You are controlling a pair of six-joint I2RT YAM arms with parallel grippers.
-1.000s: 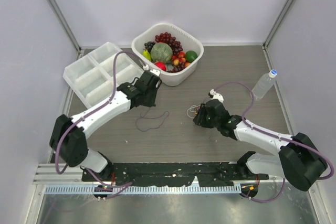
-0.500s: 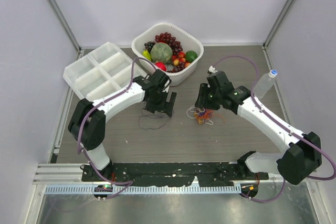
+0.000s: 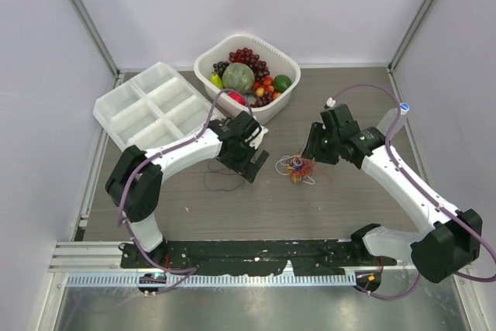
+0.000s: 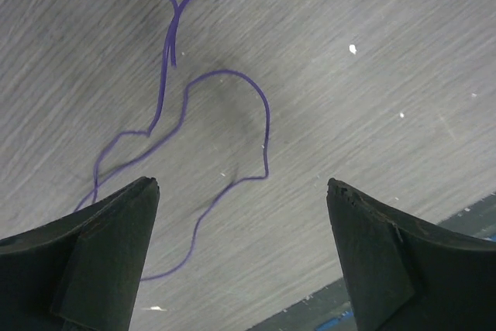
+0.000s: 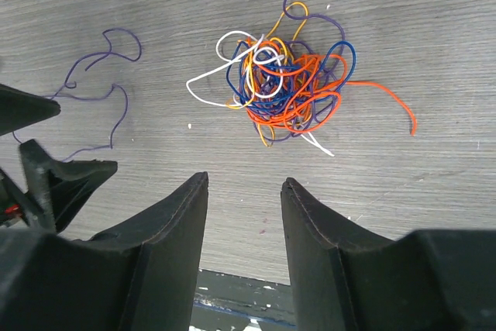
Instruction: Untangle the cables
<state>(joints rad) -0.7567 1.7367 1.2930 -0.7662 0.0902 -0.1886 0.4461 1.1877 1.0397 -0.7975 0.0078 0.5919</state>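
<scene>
- The purple cable (image 4: 268,122) runs behind one finger (image 4: 101,261) of the left gripper (image 4: 242,191), which hides its lower stretch.
- In the tangle (image 5: 287,87), strands cover one another, so their crossings cannot be traced.
- From above, its separate strands are too small to tell apart.

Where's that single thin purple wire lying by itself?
Top view: the purple wire lies on the grey table by the open left claw, left of the colourful wire tangle.

I read the top view as bright and evenly lit from above; the desk (image 3: 341,207) carries only faint, soft shadows under the arms (image 3: 403,184). Both wrist views hold the desk grain sharp. A soft grey shadow lies beside the purple wire (image 4: 266,125). The left fingers (image 4: 101,261) and right fingers (image 5: 167,246) render near-black, with little surface detail.
</scene>
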